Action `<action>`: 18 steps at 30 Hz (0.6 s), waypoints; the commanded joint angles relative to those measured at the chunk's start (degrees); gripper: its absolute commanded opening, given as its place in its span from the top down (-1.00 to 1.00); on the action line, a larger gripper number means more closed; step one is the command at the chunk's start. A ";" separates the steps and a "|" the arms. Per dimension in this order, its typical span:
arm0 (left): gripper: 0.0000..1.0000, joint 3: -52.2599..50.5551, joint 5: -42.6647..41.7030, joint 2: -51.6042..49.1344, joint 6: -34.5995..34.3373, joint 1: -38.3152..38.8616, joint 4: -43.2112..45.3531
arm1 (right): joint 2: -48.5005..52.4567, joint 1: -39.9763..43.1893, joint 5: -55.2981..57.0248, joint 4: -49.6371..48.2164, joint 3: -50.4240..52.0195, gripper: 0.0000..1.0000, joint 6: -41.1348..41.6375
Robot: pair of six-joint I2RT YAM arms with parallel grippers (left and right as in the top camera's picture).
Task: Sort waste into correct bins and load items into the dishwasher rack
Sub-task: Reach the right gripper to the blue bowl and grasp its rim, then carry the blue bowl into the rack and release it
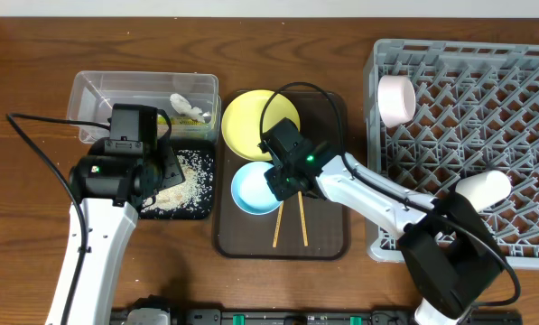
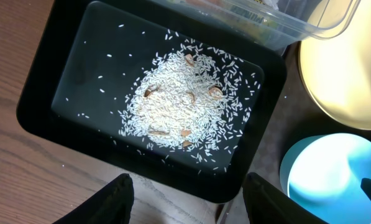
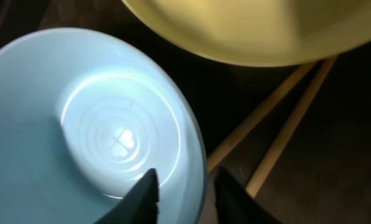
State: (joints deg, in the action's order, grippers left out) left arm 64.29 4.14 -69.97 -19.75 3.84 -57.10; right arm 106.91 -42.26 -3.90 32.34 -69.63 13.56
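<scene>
My right gripper [image 1: 283, 178] is open with its fingers [image 3: 185, 186] astride the rim of the light blue bowl [image 1: 249, 191] [image 3: 104, 124], one finger inside and one outside. The yellow plate [image 1: 251, 122] lies behind the bowl and two chopsticks [image 1: 289, 221] [image 3: 278, 130] lie beside it. My left gripper [image 1: 156, 167] [image 2: 188, 199] is open and empty, over the near edge of the black tray [image 1: 206, 212] [image 2: 42, 112] that holds rice grains [image 2: 185, 102]. The clear tub [image 1: 97, 90] holds white tissue [image 1: 188, 110]; some wrapper shows through its wall [image 2: 250, 17]. The pinkish bowl [image 1: 395, 99] and pale cup [image 1: 484, 187] sit in the grey rack [image 1: 486, 99].
The plate, blue bowl and chopsticks rest on a dark brown serving tray [image 1: 328, 230] between the black tray and the rack. A few brown bits lie among the rice. The wooden table [image 1: 34, 190] surrounds everything.
</scene>
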 commanded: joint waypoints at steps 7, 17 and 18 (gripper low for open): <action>-0.18 -0.31 1.05 -0.02 -0.94 -0.28 -0.35 | 1.53 -0.72 -0.04 0.50 0.00 0.98 1.88; -0.18 -0.31 1.05 -0.02 -0.94 -0.28 -0.48 | -6.84 4.44 7.26 0.66 -2.62 0.98 1.60; -0.18 -0.31 1.07 -0.02 -0.94 -0.28 -0.48 | -8.98 5.66 9.90 0.57 -2.97 0.98 1.60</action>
State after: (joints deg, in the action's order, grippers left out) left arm 64.29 4.49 -69.97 -19.90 3.84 -57.25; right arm 104.95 -39.88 -1.26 33.21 -69.71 14.90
